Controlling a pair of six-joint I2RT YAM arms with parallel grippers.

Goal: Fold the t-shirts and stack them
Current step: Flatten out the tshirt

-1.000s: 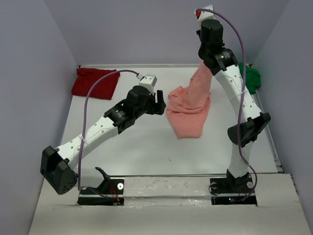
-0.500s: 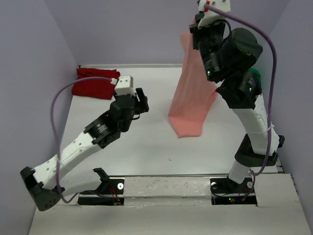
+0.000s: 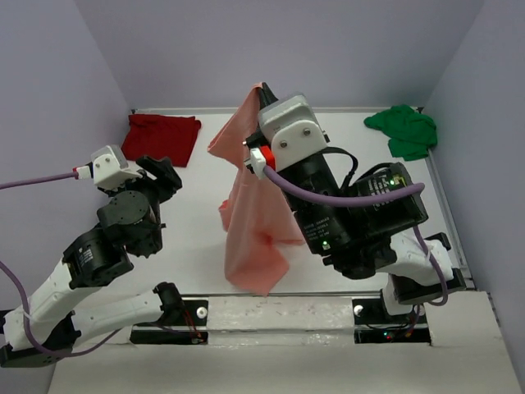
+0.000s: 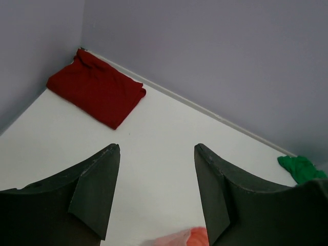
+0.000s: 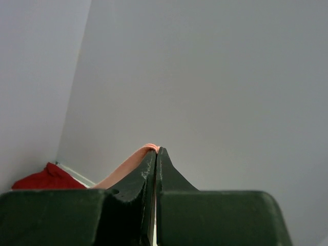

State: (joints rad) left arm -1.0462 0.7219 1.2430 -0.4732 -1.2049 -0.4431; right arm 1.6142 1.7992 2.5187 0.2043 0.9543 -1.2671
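A salmon-pink t-shirt [image 3: 250,222] hangs in the air over the table's middle, pinched at its top edge by my right gripper [image 3: 262,92], which is raised high and shut on it; the pink cloth [image 5: 125,166] peeks past the shut jaws in the right wrist view. My left gripper [image 3: 164,171] is at the left, open and holding nothing, well apart from the hanging shirt. A corner of pink cloth [image 4: 177,238] shows low between its fingers. A dark red t-shirt [image 3: 162,138] lies folded at the far left corner. A bright green t-shirt [image 3: 404,131] lies crumpled at the far right.
Walls close the table [image 3: 197,238] in on the left, back and right. The right arm's bulky body [image 3: 353,217] hangs over the right half of the table. The dark red t-shirt [image 4: 95,87] and green t-shirt [image 4: 302,168] also show in the left wrist view.
The right gripper swung from the far right toward the middle, carrying the pink t-shirt off the table. The left arm drew back to the left and up.
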